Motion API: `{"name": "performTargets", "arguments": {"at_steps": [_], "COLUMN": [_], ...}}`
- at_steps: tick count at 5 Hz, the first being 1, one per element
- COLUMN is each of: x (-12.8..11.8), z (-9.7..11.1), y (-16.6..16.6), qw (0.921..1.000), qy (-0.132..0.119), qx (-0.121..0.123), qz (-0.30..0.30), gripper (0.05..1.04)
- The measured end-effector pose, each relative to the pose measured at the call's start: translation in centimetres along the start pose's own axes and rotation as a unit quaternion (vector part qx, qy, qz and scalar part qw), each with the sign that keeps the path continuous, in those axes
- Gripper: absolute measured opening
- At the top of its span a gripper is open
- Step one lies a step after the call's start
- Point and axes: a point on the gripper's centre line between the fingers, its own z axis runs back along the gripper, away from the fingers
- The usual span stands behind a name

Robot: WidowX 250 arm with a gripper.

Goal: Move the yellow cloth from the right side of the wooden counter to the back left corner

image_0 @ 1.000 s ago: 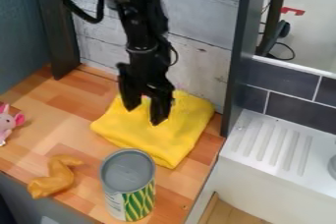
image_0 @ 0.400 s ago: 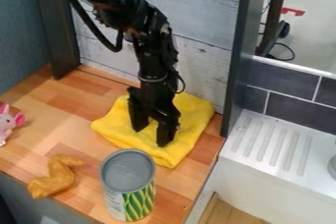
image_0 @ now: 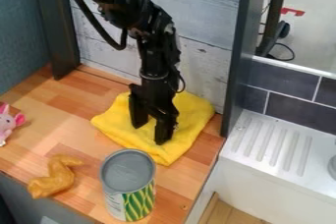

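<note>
The black gripper hangs down at the middle of the folded yellow cloth, its two fingers apart with yellow cloth visible between them. Its tips look to be at or just over the cloth; whether they press into it I cannot tell. Just in front of the cloth stands an upright can with a grey top and a green and yellow patterned side. To the left of the can lies a brown, bent toy piece shaped like a chicken wing.
A pink and white plush toy sits at the left edge of the wooden counter. A dark upright panel stands right of the cloth, with a white ribbed sink drainer beyond it. A pale plank wall rises behind.
The gripper has come down and toward the front over the cloth since the first frame, then shifted slightly. The cloth's front corner has drawn back a little.
</note>
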Motion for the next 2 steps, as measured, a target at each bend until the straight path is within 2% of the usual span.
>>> {"name": "performTargets", "arguments": {"at_steps": [1,2], "x": [0.2,-1.2], "z": [-0.1,-0.3], "y": [3.7,8.5], "qw": [0.9996,0.9979], "qy": [0.016,0.033], "qx": [0.017,0.037], "qz": [0.017,0.042], "gripper": [1.001,1.001]}}
